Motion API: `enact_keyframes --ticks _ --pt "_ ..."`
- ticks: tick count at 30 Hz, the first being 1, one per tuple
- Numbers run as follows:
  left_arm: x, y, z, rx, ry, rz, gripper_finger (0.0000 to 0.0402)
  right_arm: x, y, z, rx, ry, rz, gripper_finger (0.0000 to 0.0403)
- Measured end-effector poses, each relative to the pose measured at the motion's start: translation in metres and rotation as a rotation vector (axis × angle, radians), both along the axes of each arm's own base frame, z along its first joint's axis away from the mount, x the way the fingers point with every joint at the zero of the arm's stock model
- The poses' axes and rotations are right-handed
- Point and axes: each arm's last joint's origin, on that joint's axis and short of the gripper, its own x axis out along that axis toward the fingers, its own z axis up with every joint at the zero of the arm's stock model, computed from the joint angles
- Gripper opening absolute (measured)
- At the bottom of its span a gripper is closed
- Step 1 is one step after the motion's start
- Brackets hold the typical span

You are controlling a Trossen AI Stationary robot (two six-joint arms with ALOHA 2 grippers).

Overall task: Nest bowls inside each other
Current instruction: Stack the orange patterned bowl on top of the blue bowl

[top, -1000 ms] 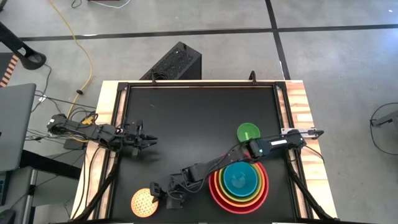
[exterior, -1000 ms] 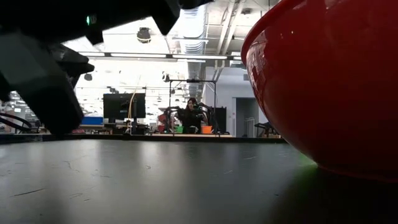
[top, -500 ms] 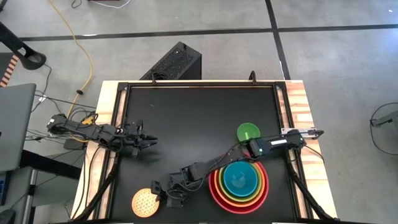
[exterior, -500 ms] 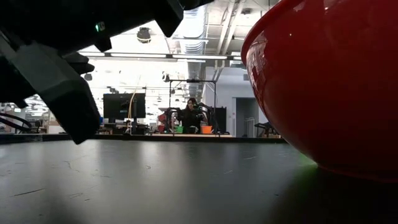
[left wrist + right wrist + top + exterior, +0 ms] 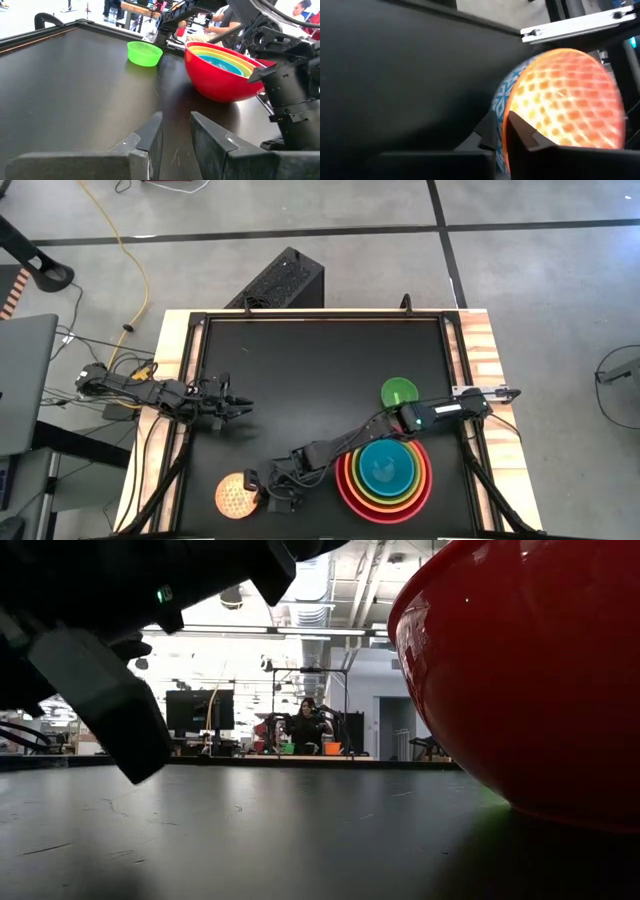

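Observation:
A speckled yellow bowl, blue-patterned on the outside, is near the table's front left, with my right gripper shut on it. To its right stands a nested stack with blue innermost, then lime and orange, in the large red bowl. The small green bowl stands alone behind the stack. My left gripper waits by the left edge, its fingers a narrow gap apart and holding nothing. My right gripper pinches the speckled bowl's rim on the side toward the stack. One finger is inside the bowl and one outside. The fingers slant down from the table's right. The bowl is tipped, its mouth turned away from the gripper.
The low view is filled by the red bowl's wall on one side and my right arm's dark body on the other. The black table top is bare at its middle and far part. A raised rail frames it.
My right gripper has shut on the speckled bowl's rim and rolled a little. The bowl has tipped up on that side and shifted slightly toward the stack.

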Motion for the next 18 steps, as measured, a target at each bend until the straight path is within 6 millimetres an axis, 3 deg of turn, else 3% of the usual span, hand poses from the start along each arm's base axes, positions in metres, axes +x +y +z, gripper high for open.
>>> enact_keyframes --ticks 7,11,14,18 --pt "0.0 0.0 0.0 0.0 0.0 0.0 0.0087 0.0 -0.004 0.001 -0.027 -0.003 -0.003 0.001" --pt "0.0 0.0 0.0 0.001 0.0 0.0 0.0087 -0.005 -0.009 0.017 -0.068 0.022 -0.05 0.0004" --pt "0.0 0.0 0.0 0.002 0.0 -0.001 0.0087 -0.014 -0.015 0.045 -0.069 0.058 -0.077 0.0003" --pt "0.0 0.0 0.0 0.001 0.0 0.0 0.0087 -0.038 -0.03 0.102 -0.046 0.119 -0.123 0.0002"
